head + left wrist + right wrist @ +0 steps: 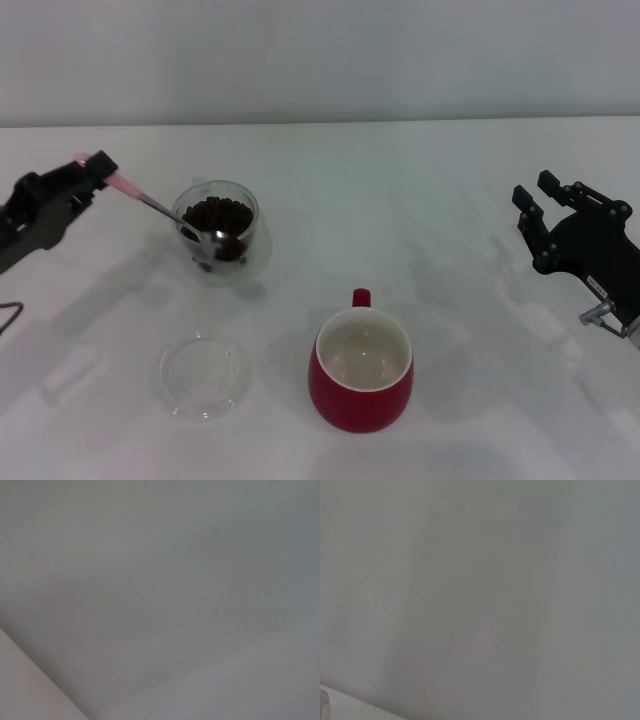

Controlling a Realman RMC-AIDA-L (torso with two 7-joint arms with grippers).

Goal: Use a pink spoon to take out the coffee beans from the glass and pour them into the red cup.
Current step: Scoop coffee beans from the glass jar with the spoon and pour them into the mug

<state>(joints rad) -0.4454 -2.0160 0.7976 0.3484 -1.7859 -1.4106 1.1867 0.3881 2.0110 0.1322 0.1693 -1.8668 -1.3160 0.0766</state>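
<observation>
**Spoon bowl down in the beans, handle held at the left**

The left hand (97, 168) grips the pink spoon (150, 205) by the far end of its pale handle, at the left of the white tabletop (450, 200). The spoon's long axis slopes from that grip down toward the robot's right, so the handle end points up and left while the metal bowl points down into the glass (220, 240). The bowl lies among the coffee beans (220, 215), near the side of the glass closest to the robot; how many beans sit on it is hard to make out.

The red cup (361, 385) stands upright nearer the robot and to the right of the glass, well apart from it, handle turned away and cream inside bare. A shallow clear dish (205, 375) lies left of the cup.

The right hand (540, 200) hovers at the right edge, fingers partly open and holding nothing; its arm is cut off by the frame.

Both wrist views show only pale blurred surface.
</observation>
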